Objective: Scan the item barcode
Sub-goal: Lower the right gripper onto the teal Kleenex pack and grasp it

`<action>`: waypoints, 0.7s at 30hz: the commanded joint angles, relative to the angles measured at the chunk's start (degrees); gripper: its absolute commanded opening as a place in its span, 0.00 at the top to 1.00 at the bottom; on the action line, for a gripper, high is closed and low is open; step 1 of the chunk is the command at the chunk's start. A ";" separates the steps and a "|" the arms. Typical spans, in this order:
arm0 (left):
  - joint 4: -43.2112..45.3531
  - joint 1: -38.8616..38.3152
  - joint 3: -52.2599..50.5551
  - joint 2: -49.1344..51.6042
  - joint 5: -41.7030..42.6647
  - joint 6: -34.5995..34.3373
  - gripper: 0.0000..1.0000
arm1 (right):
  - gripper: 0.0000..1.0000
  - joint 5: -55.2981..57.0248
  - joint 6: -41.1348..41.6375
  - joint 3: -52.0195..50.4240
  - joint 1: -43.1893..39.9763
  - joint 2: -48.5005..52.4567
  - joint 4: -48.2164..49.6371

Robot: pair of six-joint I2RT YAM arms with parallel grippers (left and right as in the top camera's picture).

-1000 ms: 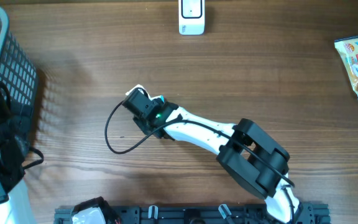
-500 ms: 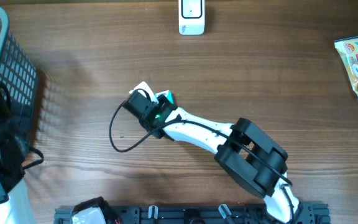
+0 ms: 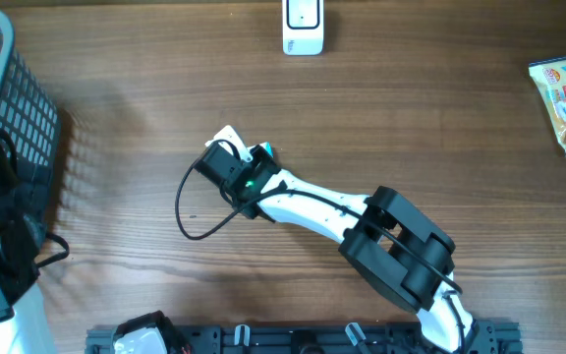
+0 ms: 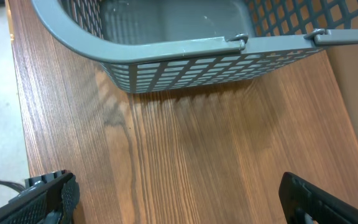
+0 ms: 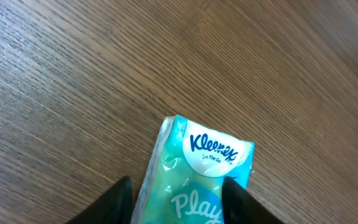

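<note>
The tissue pack (image 5: 205,154) is found lying beneath the fingers of the right gripper (image 5: 178,193), near the middle of the table (image 3: 430,108); the left gripper (image 4: 176,199) is spread wide and holds nothing, beside the basket (image 4: 185,56).

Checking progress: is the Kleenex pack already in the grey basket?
No, the Kleenex pack sits under the right gripper, well apart from the basket at the left edge.

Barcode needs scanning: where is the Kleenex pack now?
The Kleenex pack is under the right gripper, slightly left of mid-table in the overhead view, short of the white scanner.
</note>
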 commanded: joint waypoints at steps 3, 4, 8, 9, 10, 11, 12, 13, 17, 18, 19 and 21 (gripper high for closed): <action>-0.11 0.33 0.35 0.00 0.31 0.52 0.00 | 0.58 -4.96 0.02 -0.15 0.17 1.70 0.22; -0.11 0.33 0.35 0.00 0.31 0.52 0.00 | 0.58 -4.90 -0.02 -0.15 0.17 1.70 0.22; -0.11 0.33 0.35 0.00 0.31 0.52 0.00 | 0.60 -4.83 0.07 -0.15 0.11 1.73 0.11; -0.11 0.33 0.35 0.00 0.31 0.52 0.00 | 0.60 -4.76 0.17 -0.15 0.09 1.73 0.09; -0.11 0.33 0.35 0.00 0.31 0.52 0.00 | 0.60 -4.31 0.20 -0.15 0.00 1.73 0.04; -0.11 0.33 0.35 0.00 0.31 0.52 0.00 | 0.60 -3.61 0.24 -0.15 -0.13 1.73 0.02; -0.11 0.33 0.35 0.00 0.31 0.50 0.00 | 0.60 -3.08 0.28 -0.15 -0.33 1.73 0.09; -0.11 0.33 0.35 0.00 0.31 0.52 0.00 | 0.60 -3.08 0.22 -0.15 -0.55 1.86 0.11; -0.11 0.33 0.35 0.00 0.31 0.52 0.00 | 0.60 -3.17 0.46 -0.15 -1.64 3.19 -0.09; -0.11 0.33 0.35 0.00 0.31 0.52 0.00 | 0.59 -3.28 0.42 -0.15 -1.75 3.54 -0.13; -0.11 0.33 0.35 0.00 0.31 0.52 0.00 | 0.59 -3.30 0.42 -0.15 -1.77 3.87 -0.15; -0.11 0.33 0.35 0.00 0.31 0.52 0.00 | 0.60 -3.28 0.39 -0.15 -1.77 3.96 -0.17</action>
